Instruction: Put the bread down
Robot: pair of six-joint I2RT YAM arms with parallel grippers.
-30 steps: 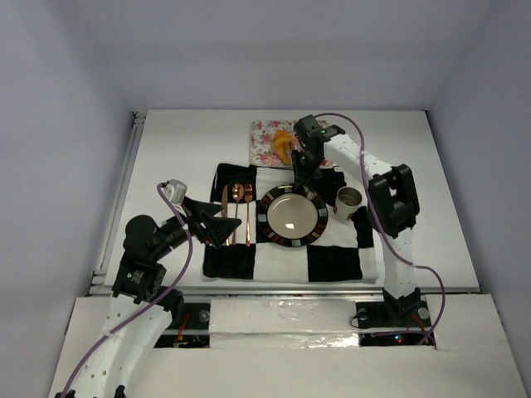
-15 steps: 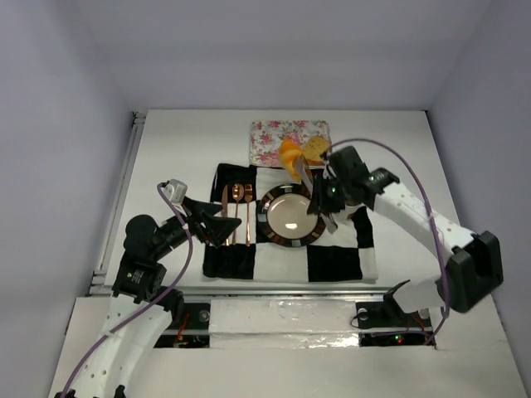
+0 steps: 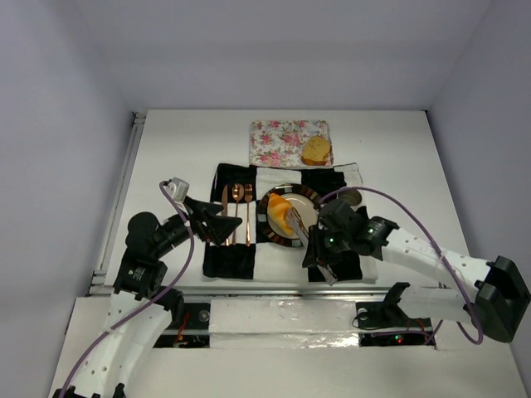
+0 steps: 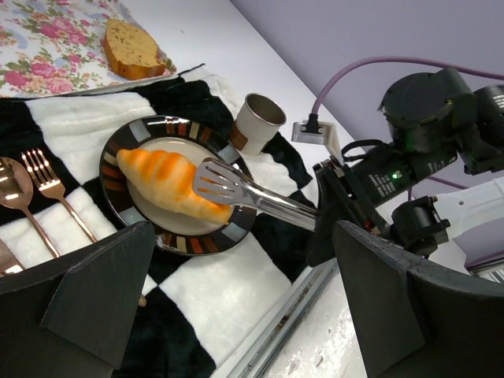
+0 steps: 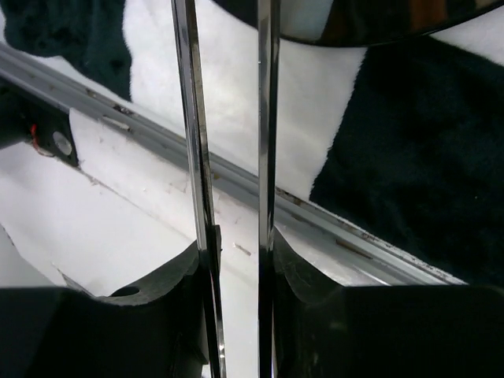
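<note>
The orange-yellow croissant [image 3: 280, 211] lies on the round striped-rim plate [image 3: 307, 194]; it also shows in the left wrist view [image 4: 169, 183]. The golden-brown toast slice [image 3: 316, 150] sits on the floral napkin [image 3: 278, 141], also seen from the left wrist [image 4: 132, 49]. My right gripper [image 3: 325, 245] is shut on metal tongs [image 4: 252, 193], whose head rests at the croissant's right end. In the right wrist view the gripper [image 5: 234, 252] clamps the two tong arms [image 5: 193, 118]. My left gripper [image 3: 217, 224] is open and empty over the mat's left side [image 4: 244, 315].
A black-and-white checkered mat [image 3: 241, 261] lies under the plate. Copper cutlery [image 3: 236, 211] lies left of the plate. A white cup [image 3: 348, 197] stands right of it, close to my right arm. The table's near edge rail [image 5: 331, 228] is below my right gripper.
My right arm has swung from the napkin toward the near edge, carrying the croissant in the tongs onto the plate. The toast slice stays on the napkin. The left arm has not moved.
</note>
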